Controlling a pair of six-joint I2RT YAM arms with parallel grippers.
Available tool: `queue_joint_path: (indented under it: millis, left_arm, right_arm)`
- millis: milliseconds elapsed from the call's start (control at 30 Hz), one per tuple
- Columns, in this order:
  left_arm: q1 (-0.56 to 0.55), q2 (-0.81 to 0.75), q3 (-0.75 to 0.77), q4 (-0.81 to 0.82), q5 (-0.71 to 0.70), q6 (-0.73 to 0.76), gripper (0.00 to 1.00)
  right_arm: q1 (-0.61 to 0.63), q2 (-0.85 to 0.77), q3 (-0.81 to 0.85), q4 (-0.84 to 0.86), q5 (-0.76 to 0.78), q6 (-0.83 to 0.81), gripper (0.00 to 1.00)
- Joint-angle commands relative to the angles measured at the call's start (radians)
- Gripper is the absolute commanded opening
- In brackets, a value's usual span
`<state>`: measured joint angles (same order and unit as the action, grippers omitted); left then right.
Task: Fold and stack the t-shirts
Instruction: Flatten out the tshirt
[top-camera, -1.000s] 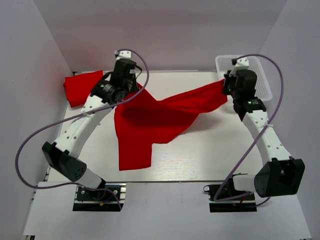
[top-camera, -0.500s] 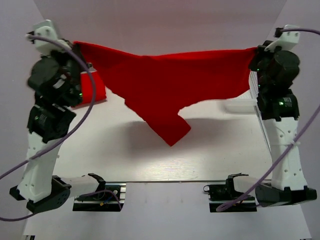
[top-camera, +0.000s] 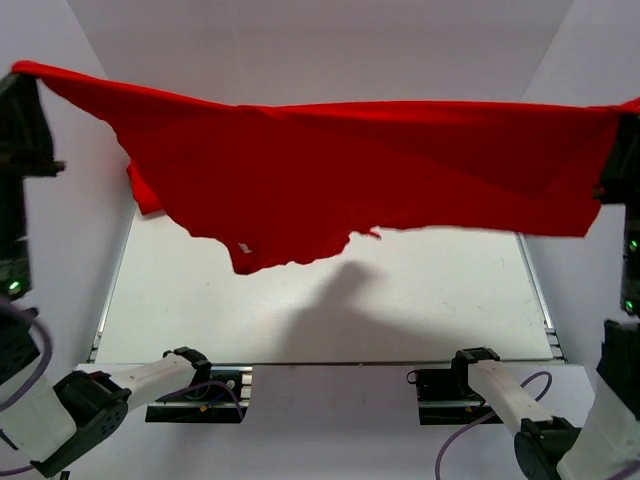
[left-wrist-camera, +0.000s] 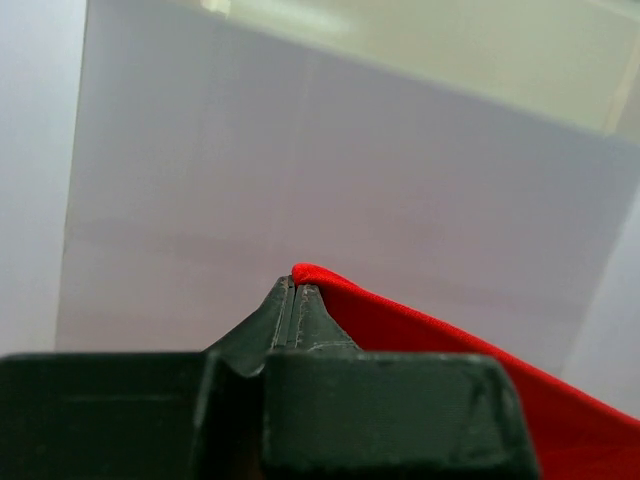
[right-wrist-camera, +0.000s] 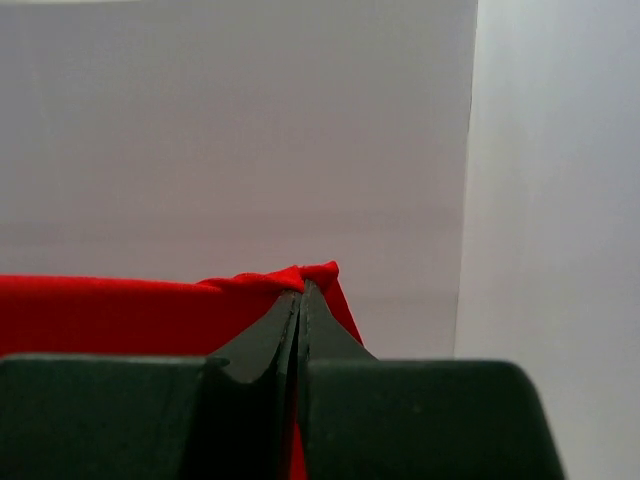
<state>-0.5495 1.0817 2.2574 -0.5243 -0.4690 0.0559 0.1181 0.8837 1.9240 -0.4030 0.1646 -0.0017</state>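
left hand (left-wrist-camera: 296, 290) clenched on t-shirt (top-camera: 340, 170) corner | right hand (right-wrist-camera: 302, 290) clenched on opposite corner | long axis left-right, taut between both, hanging above tabletop (top-camera: 400, 310) far edge

2 arms, left arm (top-camera: 150, 375) and right arm (top-camera: 500, 385): white link shells, black joint housings (top-camera: 85, 415), lilac cables (top-camera: 30, 345), green indicator lights (top-camera: 13, 287), black base mounts (top-camera: 200, 385); left gripper (left-wrist-camera: 296, 288), right gripper (right-wrist-camera: 302, 292): dark tapered fingers (left-wrist-camera: 275, 320)

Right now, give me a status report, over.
Both jaws shut on shirt corners. Shirt stretched wide, held high over table. Nothing seen in the way.
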Motion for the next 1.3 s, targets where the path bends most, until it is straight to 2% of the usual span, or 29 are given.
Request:
queue_joint_path:
  millis: [0,167,267,333,400,433,467,533,567,600,700,733,833,867,933,967,1033,1100,1133,1167,1267]
  left_arm:
    - [0.013,-0.025,0.062,0.018,0.113,0.036,0.00]
    - [0.013,-0.025,0.076,0.063,0.127,0.067,0.00]
    - [0.013,0.027,0.076,0.084,0.116,0.085,0.00]
    - [0.013,0.091,0.076,0.102,0.043,0.096,0.00]
    - [-0.003,0.125,0.038,0.130,-0.025,0.108,0.00]
    - [-0.003,0.157,-0.042,0.226,-0.140,0.142,0.00]
    - [-0.003,0.178,-0.042,0.227,-0.178,0.157,0.00]
    - [-0.003,0.231,-0.076,0.289,-0.264,0.177,0.00]
    - [0.017,0.283,-0.090,0.300,-0.290,0.196,0.00]
    - [0.017,0.306,-0.135,0.325,-0.331,0.196,0.00]
    - [0.026,0.374,-0.292,0.397,-0.398,0.213,0.00]
    - [0.043,0.394,-0.330,0.397,-0.398,0.191,0.00]
    - [0.097,0.501,-0.470,0.353,-0.404,0.043,0.00]
    - [0.130,0.539,-0.493,0.324,-0.369,-0.053,0.00]
    - [0.163,0.622,-0.544,0.300,-0.313,-0.128,0.00]
    - [0.175,0.714,-0.559,0.300,-0.266,-0.146,0.00]
    - [0.206,0.815,-0.561,0.334,-0.237,-0.180,0.00]
    - [0.238,0.991,-0.449,0.305,-0.212,-0.220,0.00]
    - [0.247,1.044,-0.406,0.288,-0.179,-0.220,0.00]
    - [0.256,1.088,-0.344,0.288,-0.156,-0.220,0.00]
    - [0.267,1.188,-0.305,0.376,-0.071,-0.200,0.00]
  right_arm:
    - [-0.006,-0.034,0.013,-0.013,-0.033,-0.018,0.00]
    - [-0.005,-0.075,0.010,-0.025,-0.100,-0.006,0.00]
    - [-0.006,-0.072,-0.003,-0.030,-0.094,-0.006,0.00]
    - [-0.006,-0.063,-0.058,-0.014,-0.091,0.035,0.00]
    - [-0.001,-0.058,-0.137,0.007,-0.097,0.058,0.00]
    - [-0.005,-0.055,-0.278,0.044,-0.121,0.104,0.00]
    - [-0.006,-0.051,-0.280,0.052,-0.122,0.138,0.00]
    - [-0.003,-0.029,-0.412,0.064,-0.154,0.173,0.00]
    - [-0.003,-0.011,-0.449,0.075,-0.154,0.195,0.00]
    - [-0.005,-0.005,-0.556,0.082,-0.224,0.248,0.00]
    - [-0.005,0.034,-0.676,0.171,-0.264,0.328,0.00]
    - [-0.005,0.044,-0.782,0.187,-0.267,0.354,0.00]
    - [-0.003,0.138,-0.890,0.236,-0.289,0.379,0.00]
    - [-0.006,0.162,-0.925,0.254,-0.316,0.382,0.00]
    - [-0.006,0.289,-0.959,0.341,-0.352,0.370,0.00]
    - [-0.006,0.364,-0.955,0.361,-0.376,0.359,0.00]
    - [-0.008,0.495,-0.900,0.385,-0.370,0.332,0.00]
    - [-0.011,0.638,-0.843,0.356,-0.366,0.318,0.00]
    - [-0.011,0.758,-0.815,0.316,-0.364,0.307,0.00]
    - [-0.011,0.791,-0.733,0.310,-0.378,0.299,0.00]
    - [-0.014,0.917,-0.636,0.309,-0.358,0.289,0.00]
